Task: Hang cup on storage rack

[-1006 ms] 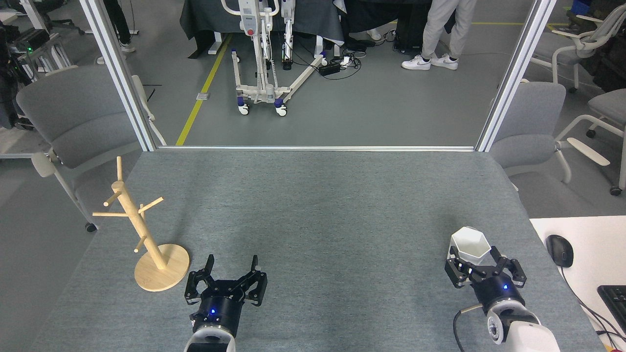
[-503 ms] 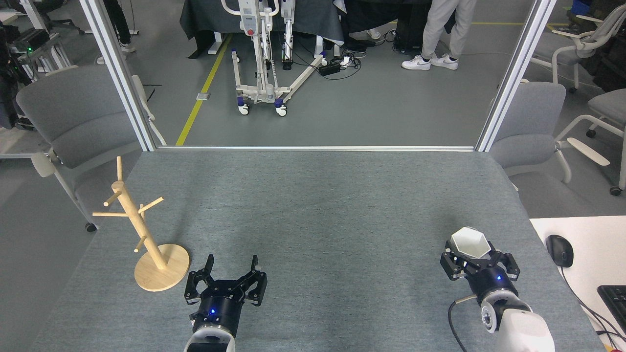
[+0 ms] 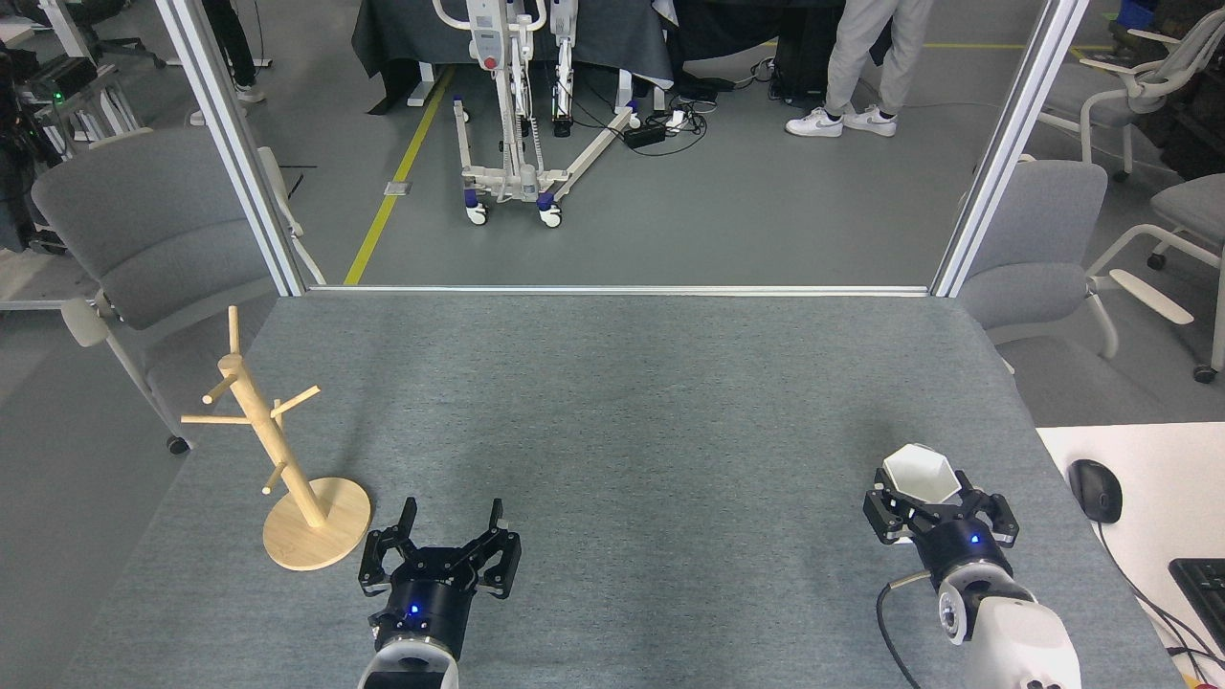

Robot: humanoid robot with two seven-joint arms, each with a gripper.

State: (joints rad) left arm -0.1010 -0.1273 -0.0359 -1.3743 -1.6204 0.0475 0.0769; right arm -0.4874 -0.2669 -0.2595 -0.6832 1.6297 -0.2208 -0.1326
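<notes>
White cup [image 3: 921, 474] sits apparently clamped in the right gripper [image 3: 933, 507]; the left gripper [image 3: 450, 522] gapes empty.

A robotics lab: taped floor line [image 3: 397, 177], wheeled hoist stand [image 3: 507, 105], office chairs [image 3: 144, 239].

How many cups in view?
1: the cup, at the table's near right, in the right gripper. None on the rack.
</notes>
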